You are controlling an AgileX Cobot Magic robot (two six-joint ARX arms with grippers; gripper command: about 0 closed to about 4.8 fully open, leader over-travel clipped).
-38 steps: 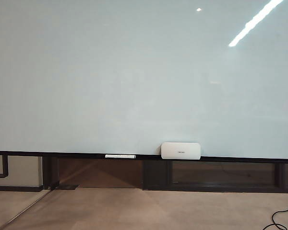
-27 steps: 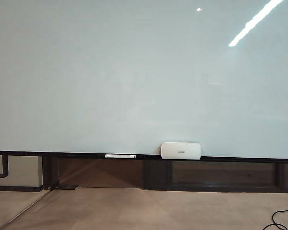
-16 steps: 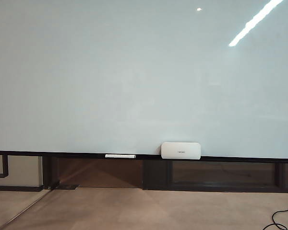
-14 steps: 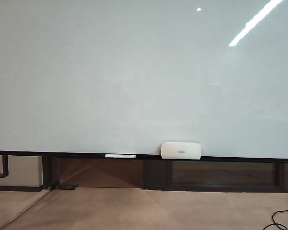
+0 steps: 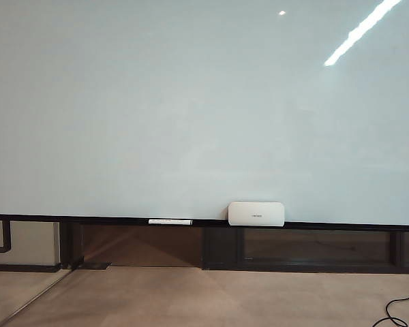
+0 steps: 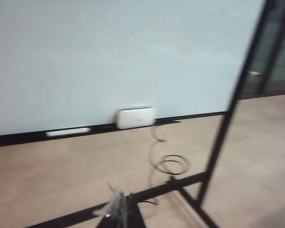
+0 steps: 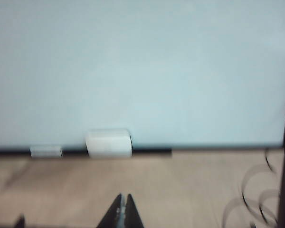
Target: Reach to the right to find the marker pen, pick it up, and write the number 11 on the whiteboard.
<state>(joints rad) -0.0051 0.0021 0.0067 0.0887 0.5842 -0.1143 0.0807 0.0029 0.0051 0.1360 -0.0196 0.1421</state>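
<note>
- The whiteboard (image 5: 191,109) fills nearly the whole exterior view: a glossy, pale bluish-white panel, free of marks, with ceiling lights reflected at its upper right.
- A black bottom rail (image 5: 88,221) runs along its lower edge.
- A white stick with black ends (image 5: 170,221) lies flat on the rail, left of centre.
- A white rounded box (image 5: 256,213) stands on the rail just right of the stick, apart from it.
- A black cable (image 5: 395,310) lies on the tan floor (image 5: 211,296) at the far right.
- The marker pen is the white stick on the rail.
- No arm shows in the exterior view.
- Left gripper (image 6: 119,211): seen only in the blurred left wrist view, low above the floor and well short of the whiteboard (image 6: 114,57). A pale, translucent scrap sits at its tips. Its jaws are closed.
- Right gripper (image 7: 123,209): seen in the right wrist view, pointing toward the whiteboard (image 7: 142,66), well apart from the white rounded box (image 7: 109,143). Its jaws are closed tip to tip, with nothing between them.
</note>
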